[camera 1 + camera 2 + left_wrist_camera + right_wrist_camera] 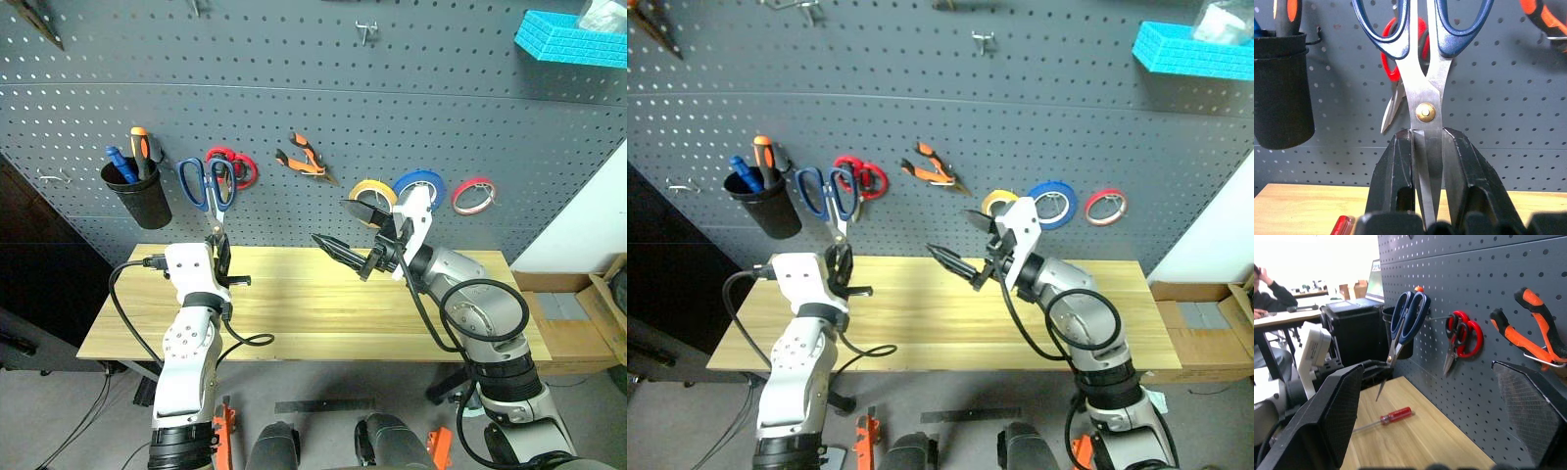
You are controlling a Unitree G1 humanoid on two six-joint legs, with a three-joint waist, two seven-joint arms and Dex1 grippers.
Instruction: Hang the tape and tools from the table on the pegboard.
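My left gripper (pixel 217 250) is shut on the blades of the dark-blue-handled scissors (pixel 208 186), held upright with the handles out in front of the pegboard (pixel 313 88) near a metal hook (pixel 1437 318). The blades pass between its fingers (pixel 1396 166). My right gripper (pixel 335 223) hangs open and empty over the middle of the table (pixel 313 313). The yellow tape (pixel 372 193) and the orange-and-black pliers (pixel 302 157) hang on the board. The red-handled screwdriver (pixel 1396 415) lies on the table below the scissors.
Red-handled scissors (pixel 235 166), a blue roll (pixel 421 186) and a red roll (pixel 473 195) hang on the board. A black cup (pixel 137 196) at the left holds screwdrivers. A blue basket (pixel 573 39) sits at the top right. A person (pixel 1264 298) sits far behind.
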